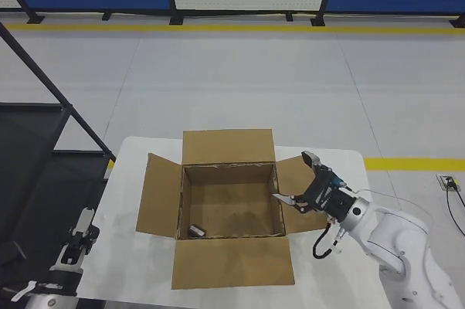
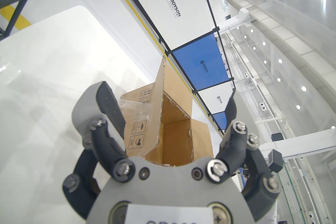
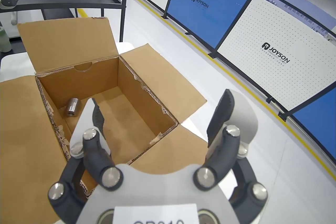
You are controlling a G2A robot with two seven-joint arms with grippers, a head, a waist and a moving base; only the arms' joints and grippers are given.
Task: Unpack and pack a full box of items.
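An open cardboard box (image 1: 229,174) stands in the middle of the white table (image 1: 128,255), all its flaps folded out. A small metal cylinder (image 1: 197,229) lies on the box floor in the near left corner, and it also shows in the right wrist view (image 3: 72,107). My right gripper (image 1: 296,180) hangs open over the box's right flap and rim with nothing held; its fingers (image 3: 227,101) straddle that corner. My left gripper (image 1: 82,228) sits low beside the table's left edge, open and empty (image 2: 168,96), facing the box (image 2: 170,130) from a distance.
A black metal rack (image 1: 24,170) stands just left of the table. Blue and white fence panels (image 3: 210,1) and a yellow floor line (image 1: 418,164) lie beyond. Bare table surface (image 2: 52,64) stretches left of the box.
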